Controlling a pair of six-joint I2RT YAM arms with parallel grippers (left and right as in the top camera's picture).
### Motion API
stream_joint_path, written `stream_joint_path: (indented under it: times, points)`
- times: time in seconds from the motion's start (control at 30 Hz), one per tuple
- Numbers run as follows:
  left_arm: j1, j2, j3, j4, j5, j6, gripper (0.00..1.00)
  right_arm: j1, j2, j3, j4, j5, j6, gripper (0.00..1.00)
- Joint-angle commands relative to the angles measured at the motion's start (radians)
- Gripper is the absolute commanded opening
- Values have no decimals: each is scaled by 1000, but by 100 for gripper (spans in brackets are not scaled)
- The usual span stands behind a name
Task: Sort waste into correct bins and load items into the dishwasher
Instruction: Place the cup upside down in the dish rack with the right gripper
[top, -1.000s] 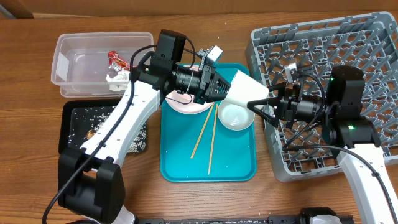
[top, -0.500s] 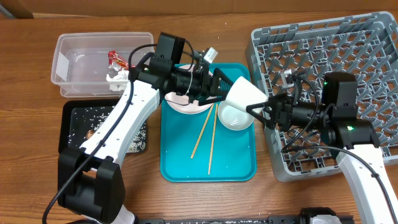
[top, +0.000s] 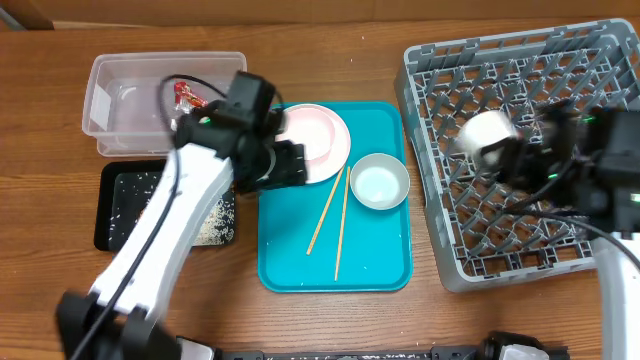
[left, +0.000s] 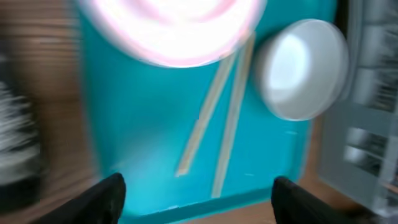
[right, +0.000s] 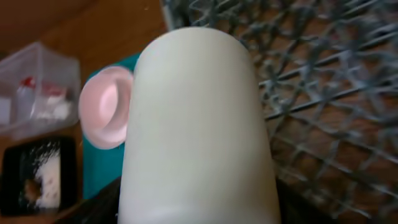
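The right gripper (top: 507, 156) hung over the upper left part of the rack (top: 560, 230), on the right of the overhead frame, closed on the white cup (top: 488, 136). In the right wrist view the cup filled the middle of the frame, with a dark finger (right: 99, 205) showing at its lower left edge and another at its lower right, so it sat squarely between them. The motion blur hid which way its mouth faced.

The left gripper (left: 199, 190) stood wide open with nothing between its fingers, which showed as two dark tips in the bottom corners of the left wrist view. It was above the teal tray (top: 375, 260), near that tray's left edge in the overhead frame. Beyond it, toward the top of the wrist view, lay the plate (left: 174, 31). The bowl (left: 301, 68) lay to the upper right, and the two chopsticks (left: 217, 127) slanted side by side on the tray between gripper and plate. None of them touched the fingers.

At the upper left of the overhead frame the clear tub (top: 120, 125) held the red wrapper (top: 186, 92). Below it, the black tray (top: 115, 205) carried scattered rice (top: 207, 226).
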Motion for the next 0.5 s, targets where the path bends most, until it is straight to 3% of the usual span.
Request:
stream_joint_path:
  times: [0.0, 0.07, 0.17, 0.47]
  points:
    - [14, -104, 13, -30, -259, 27, 80, -72, 20, 93, -19, 188, 23, 21]
    - [17, -135, 13, -40, -279, 27, 80, -125, 50, 124, -27, 263, 38, 20]
    - [17, -162, 13, -45, -284, 27, 81, -206, 115, 174, -53, 295, 74, 4]
    - [17, -160, 13, -46, -282, 26, 82, -425, 420, 444, -230, 297, 155, 4]
